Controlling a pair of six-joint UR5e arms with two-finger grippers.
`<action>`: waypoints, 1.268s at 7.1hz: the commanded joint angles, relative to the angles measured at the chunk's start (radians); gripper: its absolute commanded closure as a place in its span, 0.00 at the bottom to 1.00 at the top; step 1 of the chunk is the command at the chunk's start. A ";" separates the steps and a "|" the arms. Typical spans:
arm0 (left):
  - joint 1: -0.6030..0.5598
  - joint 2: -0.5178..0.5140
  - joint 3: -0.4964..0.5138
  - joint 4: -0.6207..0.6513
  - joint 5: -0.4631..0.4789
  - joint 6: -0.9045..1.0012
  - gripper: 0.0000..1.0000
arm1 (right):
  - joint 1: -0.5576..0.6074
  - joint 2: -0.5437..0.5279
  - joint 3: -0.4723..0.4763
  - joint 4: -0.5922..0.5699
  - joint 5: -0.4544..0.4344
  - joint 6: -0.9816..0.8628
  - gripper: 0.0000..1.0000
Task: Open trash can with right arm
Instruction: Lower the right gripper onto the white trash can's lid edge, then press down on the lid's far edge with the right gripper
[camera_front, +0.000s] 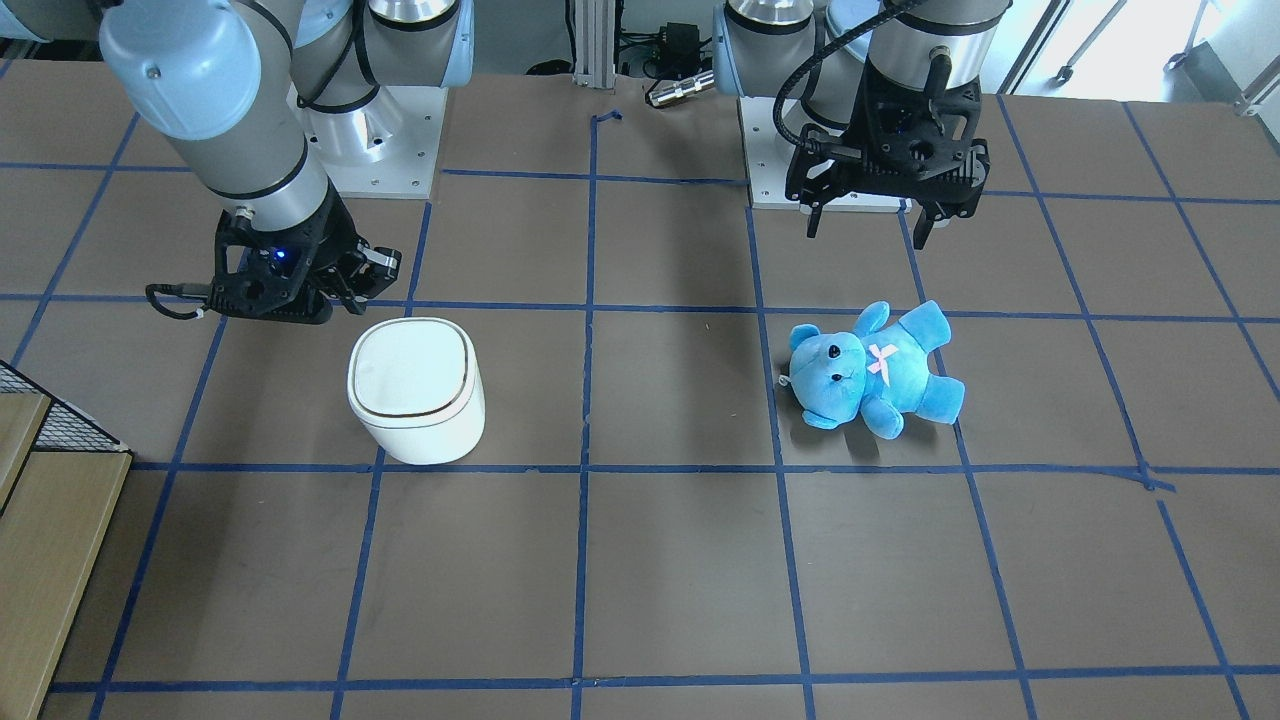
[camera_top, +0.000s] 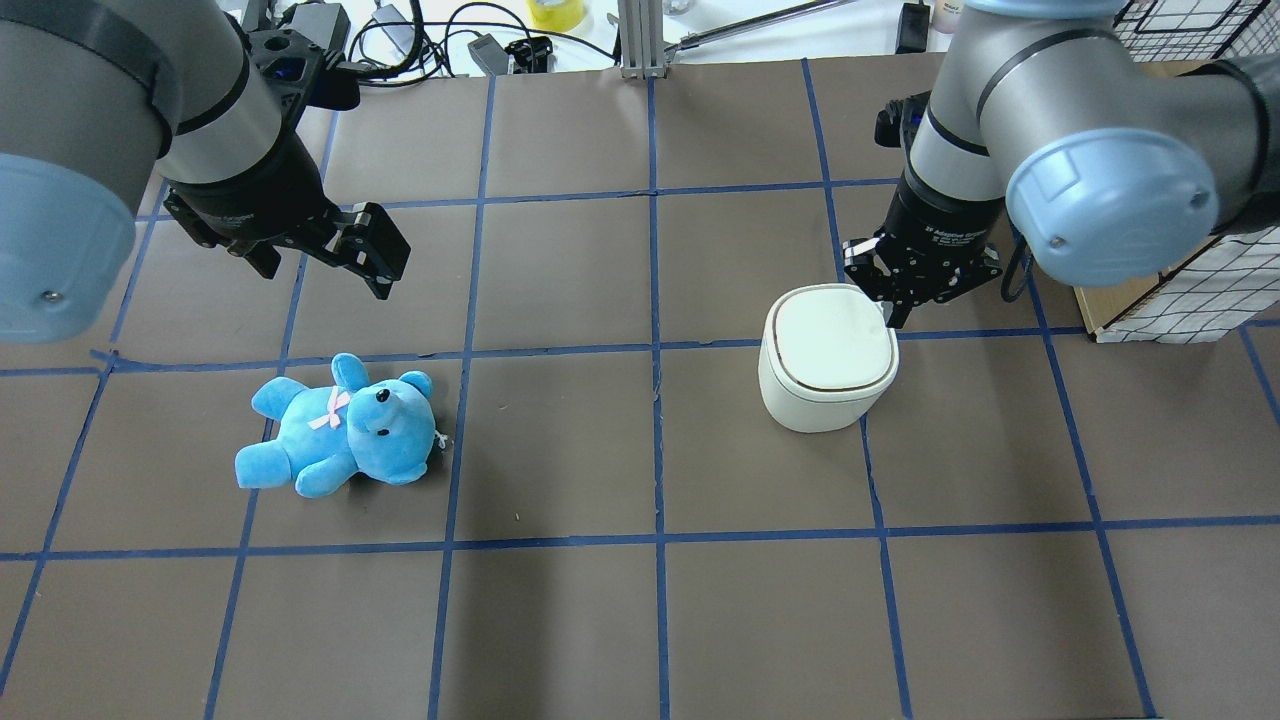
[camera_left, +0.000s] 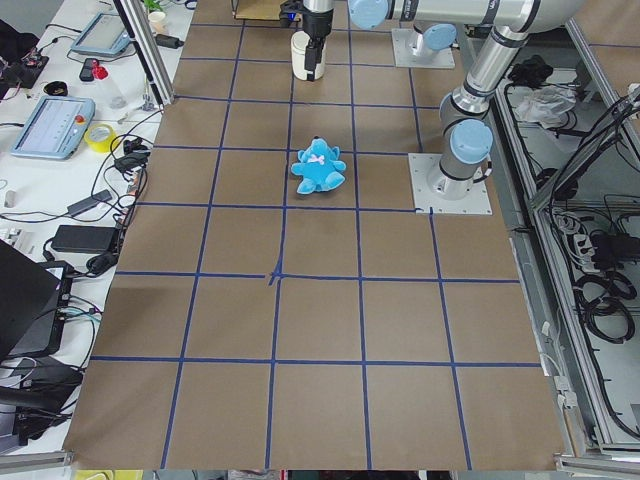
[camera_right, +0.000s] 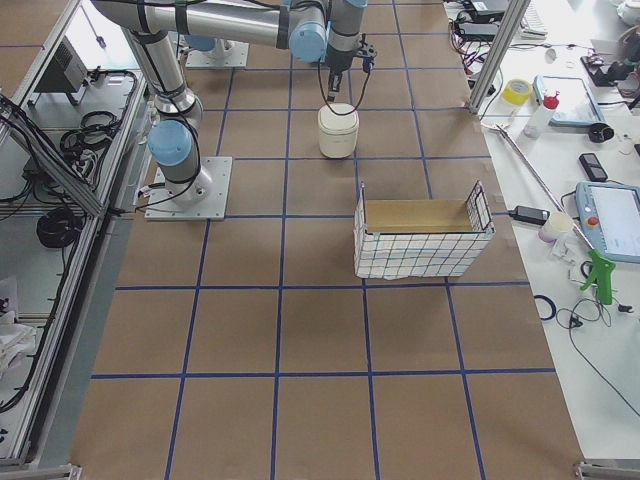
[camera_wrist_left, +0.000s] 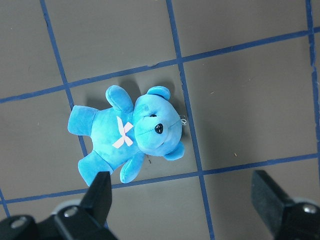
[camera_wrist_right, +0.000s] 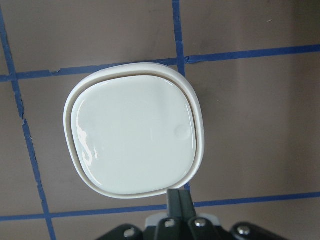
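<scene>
The white trash can (camera_front: 415, 390) stands on the table with its flat lid up; it also shows in the overhead view (camera_top: 828, 355) and the right wrist view (camera_wrist_right: 135, 130). My right gripper (camera_top: 891, 308), with the blue light, hovers just above the can's rim on the robot's side. Its fingers (camera_wrist_right: 180, 200) are pressed together and hold nothing. My left gripper (camera_top: 375, 255) is open and empty, raised above the table. In the left wrist view (camera_wrist_left: 182, 200) it hangs over the blue teddy bear (camera_wrist_left: 130, 132).
The blue teddy bear (camera_top: 340, 425) lies on its back on the robot's left half of the table. A wire-sided basket (camera_right: 420, 235) with a cardboard liner stands at the table's edge beyond the can. Blue tape lines grid the brown table.
</scene>
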 joint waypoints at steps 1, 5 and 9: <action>0.000 0.000 0.000 0.000 0.000 0.000 0.00 | 0.000 0.048 0.055 -0.101 -0.007 -0.004 1.00; 0.000 0.000 0.000 0.000 0.000 0.000 0.00 | -0.002 0.087 0.055 -0.131 -0.010 -0.004 1.00; 0.000 0.000 0.000 0.000 0.000 0.000 0.00 | -0.002 0.102 0.056 -0.143 -0.009 -0.003 1.00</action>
